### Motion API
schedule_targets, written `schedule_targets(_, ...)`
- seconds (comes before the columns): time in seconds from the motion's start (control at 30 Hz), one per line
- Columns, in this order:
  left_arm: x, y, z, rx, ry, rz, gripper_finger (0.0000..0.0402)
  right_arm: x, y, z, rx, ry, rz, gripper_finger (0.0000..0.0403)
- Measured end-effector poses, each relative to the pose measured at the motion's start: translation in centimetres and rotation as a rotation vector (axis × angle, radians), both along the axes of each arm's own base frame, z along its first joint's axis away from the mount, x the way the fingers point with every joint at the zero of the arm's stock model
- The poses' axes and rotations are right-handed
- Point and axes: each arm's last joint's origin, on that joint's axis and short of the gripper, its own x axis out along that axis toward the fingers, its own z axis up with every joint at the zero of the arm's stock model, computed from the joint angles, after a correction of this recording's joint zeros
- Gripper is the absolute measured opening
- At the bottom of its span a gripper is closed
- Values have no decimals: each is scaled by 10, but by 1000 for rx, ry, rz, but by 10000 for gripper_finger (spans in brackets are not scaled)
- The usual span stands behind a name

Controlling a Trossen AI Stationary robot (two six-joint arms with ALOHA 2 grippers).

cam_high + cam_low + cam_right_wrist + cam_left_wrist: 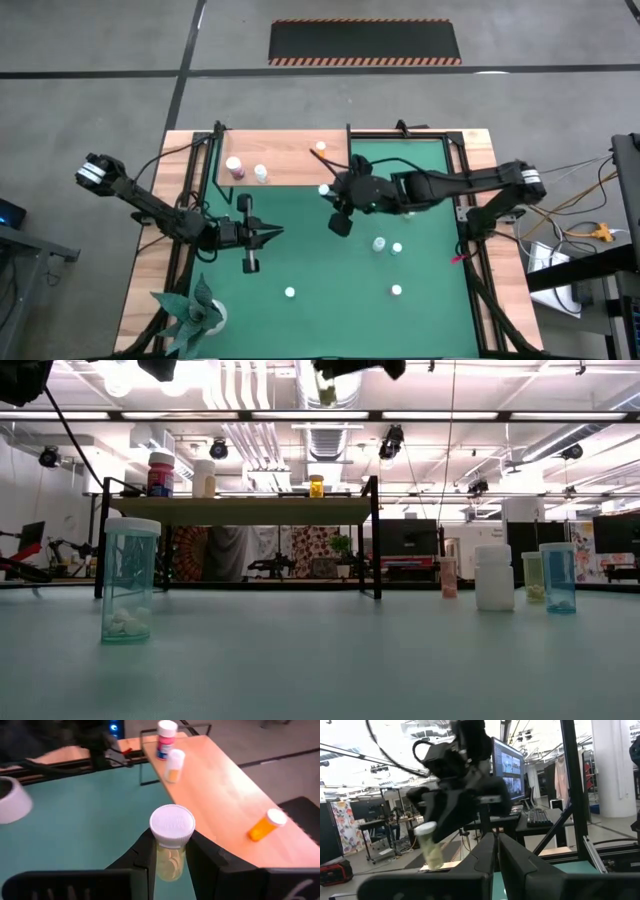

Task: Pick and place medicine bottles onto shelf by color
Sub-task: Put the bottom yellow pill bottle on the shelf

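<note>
1. Two arms show over the green mat [300, 250] in the high view; the right end effector [327, 192] sits near the frame's centre, just below the shelf [285, 165], clenched on a pale yellow bottle [172, 842] with a white cap.
2. In the right wrist view that bottle stands upright between the dark fingers [145, 855], above the mat's edge beside the light-wood board.
3. On the shelf stand a pink bottle [234, 167] and a small white-capped bottle [261, 174] beside it, with an orange bottle [320, 147] farther right, lying on its side.
4. Four more bottles rest on the mat toward the lower right, among them a pale blue bottle [379, 244].
5. Left of centre, the left end effector [266, 234] hovers well above the mat, fingers closed together, grasping nothing.
</note>
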Motion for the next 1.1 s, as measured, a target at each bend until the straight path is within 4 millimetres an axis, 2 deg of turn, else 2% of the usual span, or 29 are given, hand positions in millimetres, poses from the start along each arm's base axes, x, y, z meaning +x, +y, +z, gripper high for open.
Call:
schedule_targets(0.37,0,0,0,0,-1,-2,8,41,-45,-43,-44,52,-88,75)
schedule_targets(0.6,0,0,0,1,0,-2,8,53,-65,-62,-33,57,-154,76)
schedule_targets(0.77,0,0,0,1,0,-2,8,56,-70,-72,-29,87,-171,75)
schedule_targets(1.1,0,0,0,1,-1,-1,8,56,-71,-71,-42,84,-195,76)
